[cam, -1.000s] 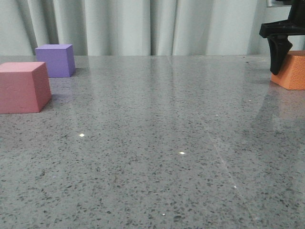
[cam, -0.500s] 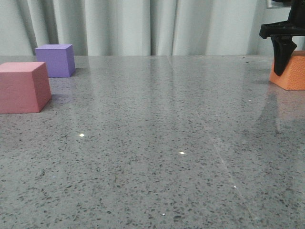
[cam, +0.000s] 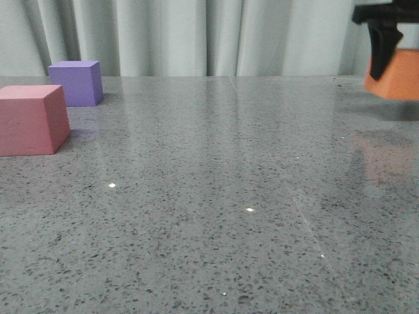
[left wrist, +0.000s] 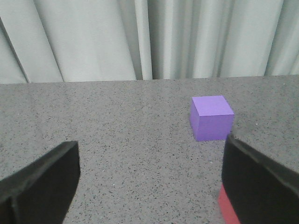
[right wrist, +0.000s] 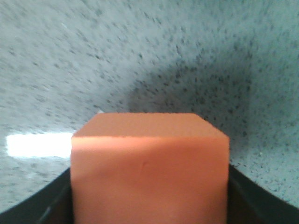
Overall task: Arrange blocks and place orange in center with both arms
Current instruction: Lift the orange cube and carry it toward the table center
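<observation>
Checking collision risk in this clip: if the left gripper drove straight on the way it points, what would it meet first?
Probably nothing: the left gripper faces bare table; the purple cube sits off-line toward one finger. Depth unclear.

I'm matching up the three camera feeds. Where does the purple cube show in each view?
Front view: purple cube far left, behind the pink cube.
Left wrist view: purple cube right of centre, near the curtain.
Right wrist view: not in it.
Shared landmark: the grey speckled table.
</observation>
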